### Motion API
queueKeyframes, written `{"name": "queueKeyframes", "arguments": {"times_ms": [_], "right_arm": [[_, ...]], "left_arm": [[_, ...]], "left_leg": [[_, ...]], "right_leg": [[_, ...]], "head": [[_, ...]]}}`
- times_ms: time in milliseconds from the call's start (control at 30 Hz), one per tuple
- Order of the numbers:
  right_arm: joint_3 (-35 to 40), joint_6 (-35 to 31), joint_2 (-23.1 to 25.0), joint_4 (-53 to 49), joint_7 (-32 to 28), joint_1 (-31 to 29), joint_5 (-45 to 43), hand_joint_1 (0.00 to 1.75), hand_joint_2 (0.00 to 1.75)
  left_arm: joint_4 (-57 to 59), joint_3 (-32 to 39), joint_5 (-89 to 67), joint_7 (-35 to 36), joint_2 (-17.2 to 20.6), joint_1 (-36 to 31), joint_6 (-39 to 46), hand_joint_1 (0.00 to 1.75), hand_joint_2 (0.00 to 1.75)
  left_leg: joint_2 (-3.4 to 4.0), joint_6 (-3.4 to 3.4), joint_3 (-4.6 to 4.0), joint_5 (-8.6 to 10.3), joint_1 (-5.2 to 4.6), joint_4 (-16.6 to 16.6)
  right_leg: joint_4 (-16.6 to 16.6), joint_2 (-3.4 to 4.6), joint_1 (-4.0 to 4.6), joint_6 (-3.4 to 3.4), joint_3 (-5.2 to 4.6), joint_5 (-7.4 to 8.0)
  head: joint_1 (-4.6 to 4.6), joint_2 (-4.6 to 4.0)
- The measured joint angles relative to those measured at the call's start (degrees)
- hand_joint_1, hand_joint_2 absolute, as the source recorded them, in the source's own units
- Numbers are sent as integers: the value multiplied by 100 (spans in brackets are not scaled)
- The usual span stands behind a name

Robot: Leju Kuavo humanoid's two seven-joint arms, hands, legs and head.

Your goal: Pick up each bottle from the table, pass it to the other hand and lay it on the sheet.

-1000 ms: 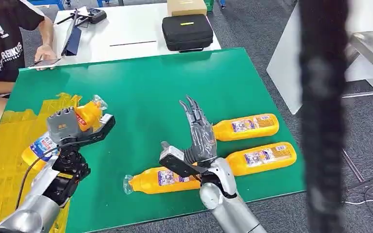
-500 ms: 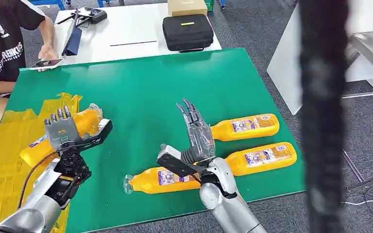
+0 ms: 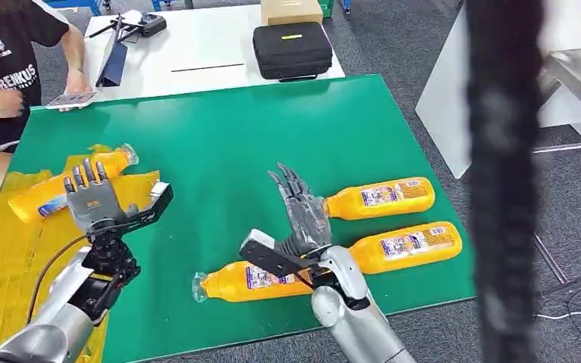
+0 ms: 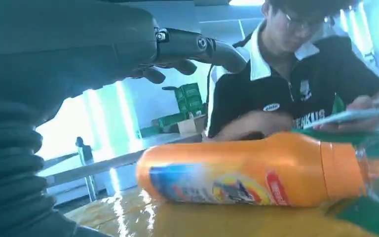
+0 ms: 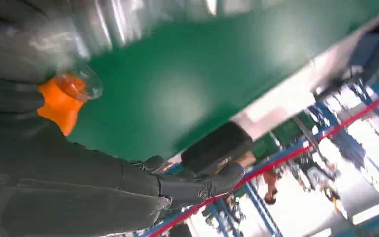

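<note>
1. The left hand point(image 3: 91, 201) is spread and holds nothing — the bottle point(image 3: 68, 186) lies on its side on the yellow sheet point(image 3: 0, 257), at the far left, just past the fingers.
2. The right hand point(image 3: 299, 206) is spread too, fingers pointing up, with nothing in it. It hangs over the near middle of the green table point(image 3: 219, 128).
3. I think the laying-down step for this one bottle is done, and a new pick comes next.
4. The next move calls for the right hand to go down and close on a bottle — the near bottle point(image 3: 246, 281) is right by its wrist.
5. Count: four bottles in all. One is on the sheet. Three are on the table: the near bottle, the right bottle point(image 3: 405, 246) and the far bottle point(image 3: 382, 197).
6. One sheet, one person point(image 3: 4, 68) at the far left.
</note>
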Motion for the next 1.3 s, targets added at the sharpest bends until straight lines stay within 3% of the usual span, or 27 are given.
{"name": "queueKeyframes", "arguments": {"times_ms": [67, 133, 200, 533, 733, 1000, 1300], "right_arm": [[18, 567, -42, -73, -24, 57, 7, 0, 175], [142, 1105, -159, -218, -98, 161, 9, 0, 175], [219, 1215, -238, -298, -118, 273, 22, 0, 175], [391, 1458, -463, -472, -184, 358, 15, 0, 175], [679, 1997, -858, -520, -459, 579, -133, 0, 175], [1040, 2166, -1248, -437, -566, 516, -232, 0, 175], [1193, 2061, -1377, -173, -43, 395, 263, 0, 175]], "left_arm": [[-120, 307, 418, -913, -97, 79, 236, 0, 175], [-356, 853, 1351, -2329, -291, 232, 367, 0, 175], [-514, 1227, 1639, -2797, -434, 339, 382, 0, 175], [-870, 1928, 1604, -2900, -689, 553, 597, 0, 175], [-1583, 2159, 2382, -3711, -783, 946, 941, 0, 175], [-2116, 2175, 2295, -3586, -813, 1117, 966, 0, 175], [-2212, 2170, 2316, -3610, -840, 1190, 1007, 0, 175]], "left_leg": [[-6, 0, 0, 0, 0, 0], [-13, 0, -1, 0, -1, 0], [-10, 1, -5, 0, -2, 0], [0, 1, -4, 0, -1, 0], [-2, 1, -6, -1, -2, 0], [-3, 3, -6, -2, -4, 0], [-2, 2, -3, 0, -2, 0]], "right_leg": [[0, -3, 1, 0, 0, 0], [0, -6, 0, 0, 1, -1], [0, -5, -2, 0, -1, -1], [-1, -3, -4, 0, -2, 0], [-1, -3, -4, 0, -4, -1], [-2, -4, -5, 2, -2, 0], [-2, -3, -4, 3, -1, 3]], "head": [[2, 0], [4, 0], [4, 0], [0, 0], [2, 0], [2, 0], [0, 0]]}}
